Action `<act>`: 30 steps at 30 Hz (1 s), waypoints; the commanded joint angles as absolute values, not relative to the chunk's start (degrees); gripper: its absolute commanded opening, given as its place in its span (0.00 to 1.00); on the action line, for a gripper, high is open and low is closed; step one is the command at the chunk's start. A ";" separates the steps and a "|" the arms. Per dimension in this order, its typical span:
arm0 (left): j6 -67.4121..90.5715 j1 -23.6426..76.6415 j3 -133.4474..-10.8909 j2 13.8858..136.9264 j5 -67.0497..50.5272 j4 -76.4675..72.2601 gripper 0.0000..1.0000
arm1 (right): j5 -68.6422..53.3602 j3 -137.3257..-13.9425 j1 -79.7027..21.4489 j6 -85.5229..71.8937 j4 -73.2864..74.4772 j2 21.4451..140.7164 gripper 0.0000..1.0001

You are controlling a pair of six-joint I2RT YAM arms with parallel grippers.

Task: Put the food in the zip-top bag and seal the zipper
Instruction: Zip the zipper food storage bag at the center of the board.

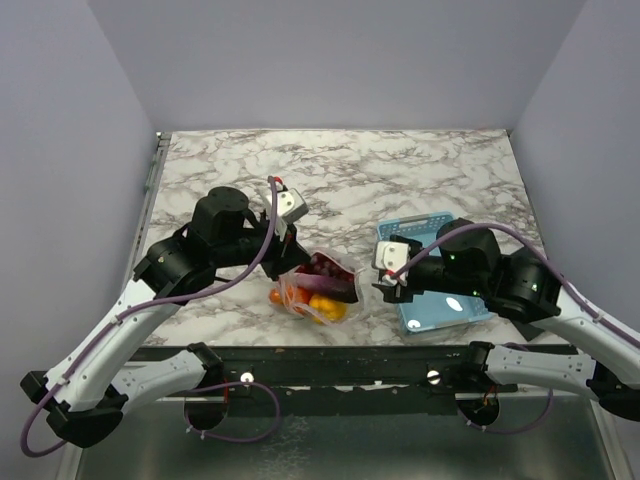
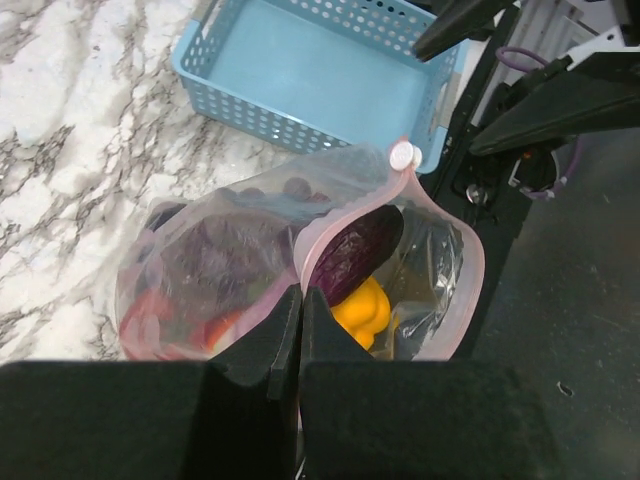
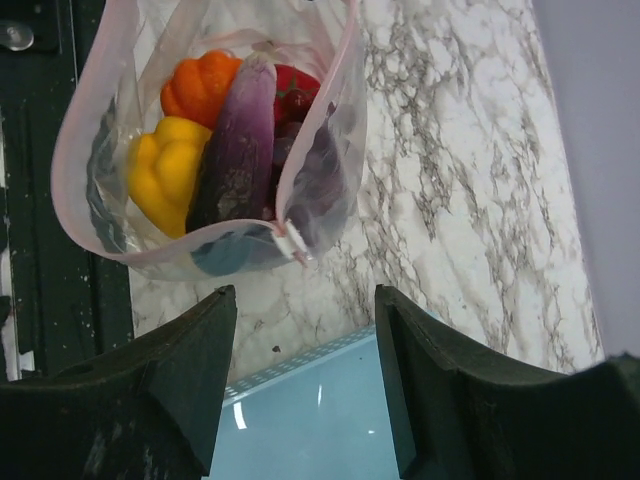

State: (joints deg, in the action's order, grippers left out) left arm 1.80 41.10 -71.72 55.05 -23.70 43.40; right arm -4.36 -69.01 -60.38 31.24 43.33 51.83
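Pink zipper (image 2: 478, 265) | pinched in left claw (image 2: 301, 292) | grip clear only left-wrist view

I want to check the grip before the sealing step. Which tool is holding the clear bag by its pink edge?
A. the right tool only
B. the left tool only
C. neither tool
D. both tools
B: in the left wrist view the left tool is shut on the pink zipper of the zip-top bag, while the right tool stands open, apart from the bag.
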 commanded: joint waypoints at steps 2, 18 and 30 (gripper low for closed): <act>0.29 43.14 -71.05 53.57 -27.36 44.53 0.00 | -12.06 -66.70 -60.47 38.99 42.57 53.02 0.63; 0.26 45.13 -70.92 52.89 -27.10 44.82 0.00 | -26.35 -61.22 -60.47 37.81 35.92 54.29 0.59; 0.31 45.44 -71.44 54.98 -25.72 45.09 0.00 | -21.07 -52.70 -65.93 32.46 24.87 50.25 0.58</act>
